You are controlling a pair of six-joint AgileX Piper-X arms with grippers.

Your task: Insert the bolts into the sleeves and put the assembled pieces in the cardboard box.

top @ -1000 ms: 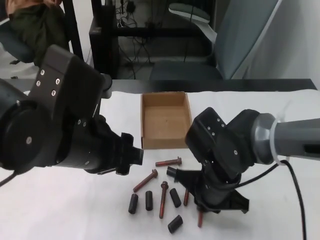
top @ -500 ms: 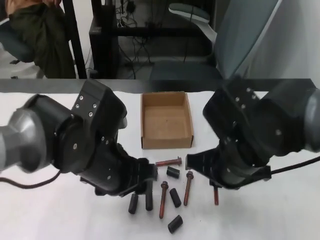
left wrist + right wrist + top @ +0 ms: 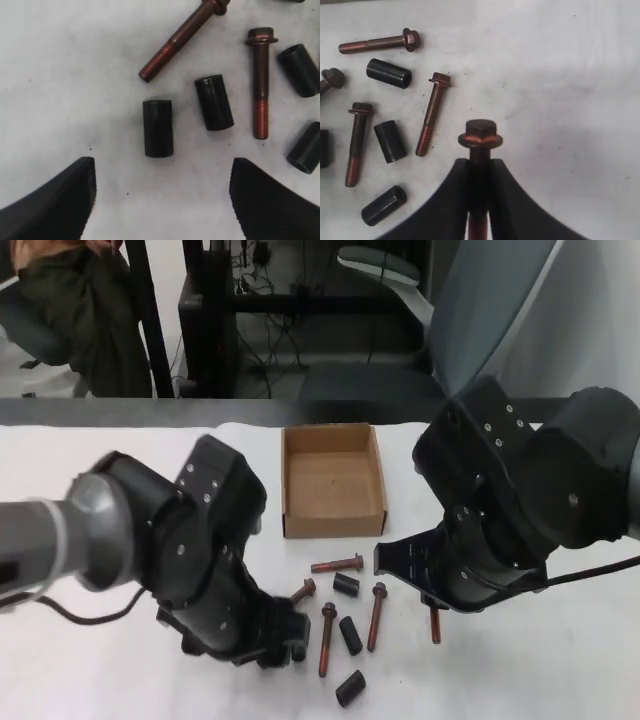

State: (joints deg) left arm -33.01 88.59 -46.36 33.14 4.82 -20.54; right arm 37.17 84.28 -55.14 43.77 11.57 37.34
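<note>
High view recorded one open brown cardboard box [image 3: 333, 480] at the middle of the white bench [image 3: 80, 680]. Five copper-coloured hex-head bolts [image 3: 433, 112] and five short black cylindrical sleeves [image 3: 158, 128] were clustered just before its near wall, with bare bench to both sides. Over two sleeves the left gripper [image 3: 162, 200] stood spread wide, while the right gripper [image 3: 479, 170] was clamped on one bolt by its shank at the cluster's right edge.

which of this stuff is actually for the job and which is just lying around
For the job:
- loose bolts
- black sleeves
- cardboard box
- the bolt clamped in the right gripper

Just lying about:
- office chair
- cables behind the bench
- dark jacket
</note>
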